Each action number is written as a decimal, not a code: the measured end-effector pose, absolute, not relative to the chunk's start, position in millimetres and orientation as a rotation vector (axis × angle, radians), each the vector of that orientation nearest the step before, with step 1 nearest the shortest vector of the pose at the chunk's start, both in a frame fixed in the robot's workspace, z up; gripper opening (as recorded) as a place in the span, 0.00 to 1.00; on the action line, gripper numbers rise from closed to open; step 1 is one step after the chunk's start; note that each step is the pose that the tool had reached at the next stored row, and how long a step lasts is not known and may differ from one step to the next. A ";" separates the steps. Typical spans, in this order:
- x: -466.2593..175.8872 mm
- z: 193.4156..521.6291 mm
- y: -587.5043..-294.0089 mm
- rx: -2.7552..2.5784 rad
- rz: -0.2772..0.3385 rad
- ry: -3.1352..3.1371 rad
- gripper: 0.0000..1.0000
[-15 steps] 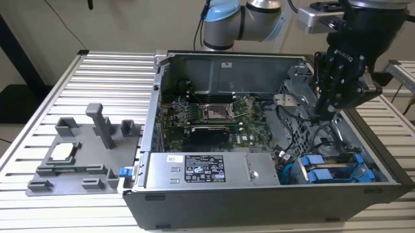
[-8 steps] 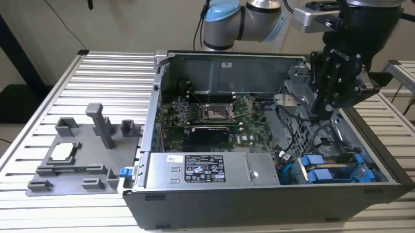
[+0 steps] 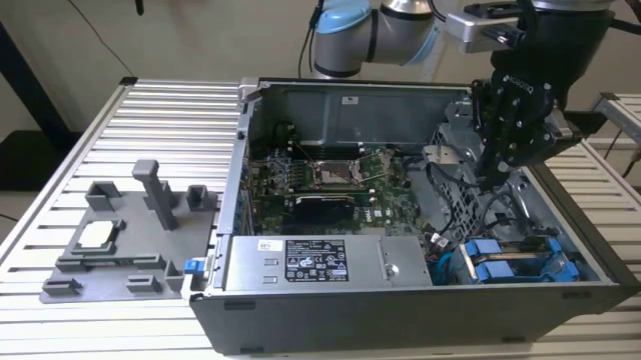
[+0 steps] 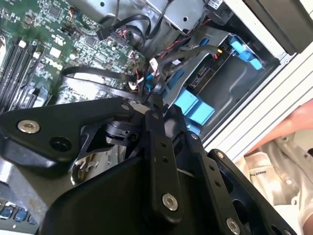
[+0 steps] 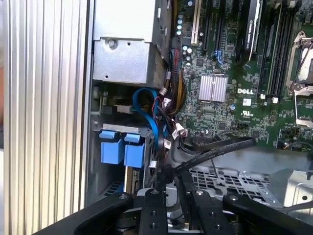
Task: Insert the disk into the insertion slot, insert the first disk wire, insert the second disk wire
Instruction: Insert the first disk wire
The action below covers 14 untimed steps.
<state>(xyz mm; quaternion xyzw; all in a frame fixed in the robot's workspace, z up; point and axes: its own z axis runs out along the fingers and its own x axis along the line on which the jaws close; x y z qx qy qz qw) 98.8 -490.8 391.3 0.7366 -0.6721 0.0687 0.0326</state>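
- Found an open computer case (image 3: 401, 315) lying on a ribbed table (image 3: 170, 120), toward the table's edge on the exterior view's right.
- Logged the gripper (image 3: 498, 178) hanging inside the case beside the grey drive cage (image 3: 452, 176), along the case's wall on the exterior view's right and well apart from the power-supply box (image 3: 320, 262).
- Read the fingers (image 5: 155, 210) as drawn together in both wrist views, tips apparently pinching a black wire (image 5: 225, 146). Grip point half hidden, so noted as a judgement only.
- Placed the disk (image 3: 496, 270), blue carrier tabs outward, inside the insertion slot (image 5: 120, 131) at the case's near corner on the exterior view's right, just beside the end of the power-supply box.
- Spotted a blue cable (image 5: 155, 132) and a knot of thin leads (image 5: 166, 129) crowding the slot's mouth, between the tips and the disk.
- Judged the disk step done and the first wire step in hand: plug not yet at the disk, tips near the blue tabs but apart from them.
- Reckoned the seating calls for squaring the plug to the drive's socket, threading past the loose leads without a snag, and pressing straight rather than at a slant. Socket itself hidden behind the carrier.
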 end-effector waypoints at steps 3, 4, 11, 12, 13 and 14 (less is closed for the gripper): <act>93.4 391.1 -490.8 2.279 0.217 -2.061 0.27; 91.8 390.9 -490.8 2.283 0.219 -2.058 0.27; 86.6 387.7 -491.5 2.308 0.231 -2.038 0.27; 86.5 387.4 -491.8 2.309 0.233 -2.038 0.27; 86.4 386.8 -492.0 2.309 0.234 -2.038 0.27; 86.3 386.3 -492.1 2.309 0.236 -2.038 0.27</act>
